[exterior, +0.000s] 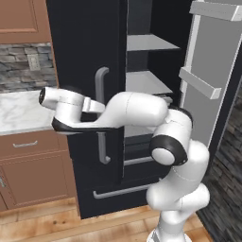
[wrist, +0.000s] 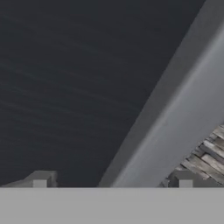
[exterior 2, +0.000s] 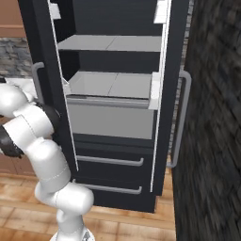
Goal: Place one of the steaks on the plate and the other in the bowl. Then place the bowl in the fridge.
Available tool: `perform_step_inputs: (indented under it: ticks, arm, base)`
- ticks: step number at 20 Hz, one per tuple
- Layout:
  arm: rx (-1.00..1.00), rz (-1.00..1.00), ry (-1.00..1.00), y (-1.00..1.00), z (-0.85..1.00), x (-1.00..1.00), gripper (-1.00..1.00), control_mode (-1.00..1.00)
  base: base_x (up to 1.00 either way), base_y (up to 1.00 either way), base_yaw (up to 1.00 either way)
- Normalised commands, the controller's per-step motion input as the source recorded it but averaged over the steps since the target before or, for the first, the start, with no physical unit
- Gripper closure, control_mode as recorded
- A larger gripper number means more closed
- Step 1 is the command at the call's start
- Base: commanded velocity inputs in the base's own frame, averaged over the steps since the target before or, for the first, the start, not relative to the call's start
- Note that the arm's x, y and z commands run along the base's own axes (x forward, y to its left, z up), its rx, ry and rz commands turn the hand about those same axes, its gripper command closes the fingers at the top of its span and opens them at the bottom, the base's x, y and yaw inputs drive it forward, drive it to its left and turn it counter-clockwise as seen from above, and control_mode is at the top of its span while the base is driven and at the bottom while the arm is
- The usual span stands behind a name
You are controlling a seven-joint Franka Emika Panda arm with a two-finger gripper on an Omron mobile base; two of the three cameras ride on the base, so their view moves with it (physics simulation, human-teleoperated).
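1. White Franka arm with dark joints [exterior: 179, 156]: rises from the lower right of the left base view, elbow bent, forearm reaching left across the partly open left door of the fridge. Also seen at the lower left of the right base view.

2. Two-finger gripper [wrist: 112, 183]: in the hand view its two small light grey fingertips [wrist: 40, 179] stand far apart at the bottom, jaws spread wide, nothing between them. The hand is close against a flat black door face, with a grey door handle running diagonally beside it and a patch of stone wall at the lower right.

3. Tall black double-door fridge [exterior: 90, 56]: left door partly open, its long grey vertical handle [exterior: 100, 116] just behind the forearm. Right door [exterior: 212, 71] swung open, grey inner face with pale door shelves. A second grey handle [exterior 2: 181, 117] shows on the open door's edge in the right base view.

4. Grey inner shelves [exterior 2: 113, 84]: two levels visible, bare as far as can be seen. Below them two black drawers [exterior 2: 110, 162] with grey bar handles.

5. Brown wooden cabinets [exterior: 33, 165] under a white marble counter [exterior: 19, 111], left of the fridge; a grey stone backsplash [exterior: 23, 66] behind.

6. Wooden plank floor [exterior 2: 132, 221].

Whereabouts of steaks, plate and bowl: cannot tell.
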Motion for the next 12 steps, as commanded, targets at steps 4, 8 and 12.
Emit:
perform_step_inputs:
  ticks: [4,8,12]
  arm:
    - [0.00,0.10,-0.03,-0.10,0.00,0.00,1.00,-1.00]
    - [0.00,0.10,-0.03,-0.14,0.00,0.00,1.00,-1.00]
    - [0.05,0.03,-0.11,-0.03,0.04,-0.10,1.00,-1.00]
  base:
    - [0.00,0.00,0.00]
    - [0.00,0.00,0.00]
    - [0.00,0.00,0.00]
